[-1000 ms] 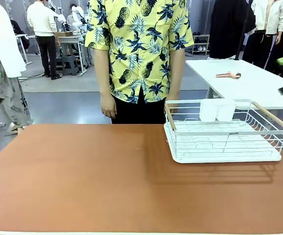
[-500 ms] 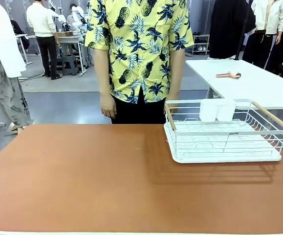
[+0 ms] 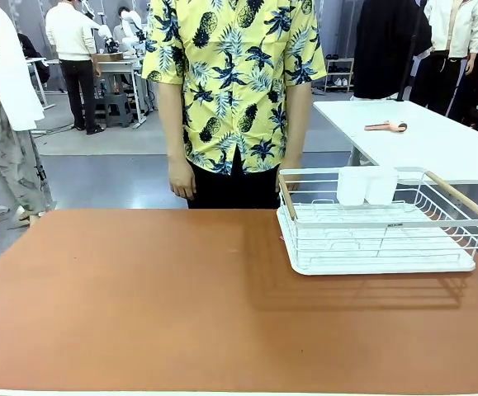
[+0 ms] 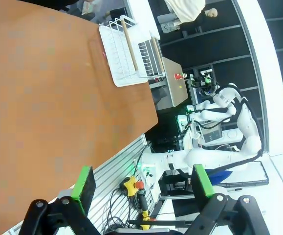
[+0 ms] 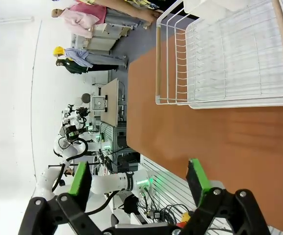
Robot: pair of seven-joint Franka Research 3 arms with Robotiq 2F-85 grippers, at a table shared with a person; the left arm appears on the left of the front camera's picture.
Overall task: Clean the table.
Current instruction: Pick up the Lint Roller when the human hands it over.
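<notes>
Your left pincer (image 4: 142,177) hangs released, green pads spread wide with nothing between them, and the right pincer (image 5: 138,175) matches it, wide apart and empty. Both are drawn back off the near edge of the table (image 3: 139,297), so its reddish-brown top lies ahead of the fingers rather than under them. I read that as a parked pose that keeps the arms out of the shared space. The white wire dish rack (image 3: 379,223) stands on the top almost straight ahead of the right pincer and close to it. From the left pincer it is far ahead, across the whole top near the far corner, so if it must move, the right arm looks the natural choice. Its wooden handles run along the short sides (likely the easiest places to grip). The person (image 3: 234,82) stands beyond the far edge, one hand (image 3: 182,177) hanging loose, the other near the rack's corner. I cannot tell whether it touches. Neither pincer carries a cloth, so no cleaning is under way.
</notes>
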